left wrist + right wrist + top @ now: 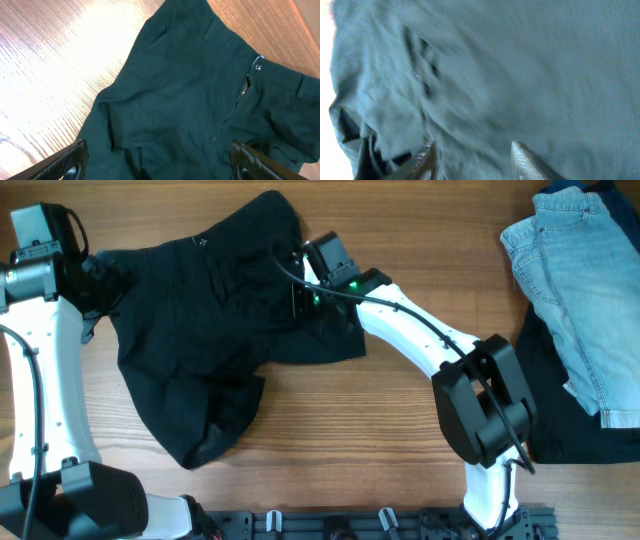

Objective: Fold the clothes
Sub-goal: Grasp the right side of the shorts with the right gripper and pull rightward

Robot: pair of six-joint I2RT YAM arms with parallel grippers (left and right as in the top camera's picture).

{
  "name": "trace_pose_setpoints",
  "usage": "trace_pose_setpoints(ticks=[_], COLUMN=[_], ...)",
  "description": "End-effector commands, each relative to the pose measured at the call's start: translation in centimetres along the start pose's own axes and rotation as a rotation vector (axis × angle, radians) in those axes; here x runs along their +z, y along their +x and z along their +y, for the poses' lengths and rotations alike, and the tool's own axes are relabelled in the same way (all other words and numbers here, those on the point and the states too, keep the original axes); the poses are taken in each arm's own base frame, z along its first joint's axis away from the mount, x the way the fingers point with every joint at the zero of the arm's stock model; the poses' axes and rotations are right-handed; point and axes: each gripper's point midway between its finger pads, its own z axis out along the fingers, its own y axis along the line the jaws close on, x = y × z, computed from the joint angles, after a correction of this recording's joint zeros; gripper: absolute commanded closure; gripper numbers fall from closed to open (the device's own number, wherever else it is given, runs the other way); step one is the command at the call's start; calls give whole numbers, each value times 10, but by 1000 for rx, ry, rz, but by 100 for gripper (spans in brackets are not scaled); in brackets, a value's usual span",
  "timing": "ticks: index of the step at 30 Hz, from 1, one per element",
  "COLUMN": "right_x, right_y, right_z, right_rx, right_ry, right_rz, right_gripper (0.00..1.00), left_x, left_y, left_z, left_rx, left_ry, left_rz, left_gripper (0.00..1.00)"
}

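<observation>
The black shorts (210, 330) lie spread out and wrinkly on the wood table, one leg maybe bunched up near the front.

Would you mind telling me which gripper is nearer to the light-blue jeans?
Right. The right gripper is over the black shorts, well left of the jeans; the left gripper is farther away, at the shorts' left edge.
</observation>
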Motion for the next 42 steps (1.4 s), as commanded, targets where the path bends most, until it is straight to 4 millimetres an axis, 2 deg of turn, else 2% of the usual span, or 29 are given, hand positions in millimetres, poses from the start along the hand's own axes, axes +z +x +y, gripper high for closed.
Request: trace_pose_setpoints(ticks=[1, 5, 9, 10, 12, 15, 18, 25, 28, 31, 33, 37, 39, 40, 41, 42], right_x=[4, 3, 9, 11, 17, 25, 32, 51, 61, 70, 75, 81, 85, 87, 87, 86], right_y=[-23, -49, -64, -65, -60, -54, -51, -59, -70, -68, -64, -57, -52, -51, -50, -50], right_z=[-16, -30, -68, -83, -94, -100, -96, -97, -105, -110, -110, -101, -94, -93, -93, -92], right_rx=[-284, -451, -395, -348, -294, -247, -241, -137, -49, -29, -29, -43, -53, -53, -50, -47], right_ry=[107, 174, 209, 201, 130, 43, -16, -71, -69, -74, -73, -75, -69, -60, -52, -51], right_rz=[-98, -184, -220, -213, -188, -160, -155, -215, -280, -291, -283, -264, -254, -252, -250, -247], right_gripper=[29, 16, 12, 12, 12, 13, 13, 13, 13, 16, 21, 25, 43, 67, 85, 90], left_x=[-5, -3, -3, -3, -2, -2, -2, -3, -3, -3, -3, -3, -3, -3, -3, -3], left_y=[-3, -2, -2, -1, 0, 1, 4, 9, 9, 11, 12, 12, 12, 12, 11, 11], left_z=[-1, -1, -1, 0, 1, 2, 4, 8, 8, 9, 10, 10, 10, 10, 9, 9], left_rx=[-7, -7, -7, -6, -6, -5, 30, 51, 51, 51, 52, 52, 52, 52, 52, 52], left_ry=[19, 16, 15, 12, 7, 4, -4, -20, -20, -24, -28, -28, -28, -27, -26, -26], left_rz=[-16, -11, -10, -6, 1, 5, 15, 39, 38, 44, 50, 51, 50, 48, 47, 46], left_gripper=[10, 10, 10, 10, 10, 10, 11, 10, 10, 9, 9, 8, 7, 7, 7, 7])
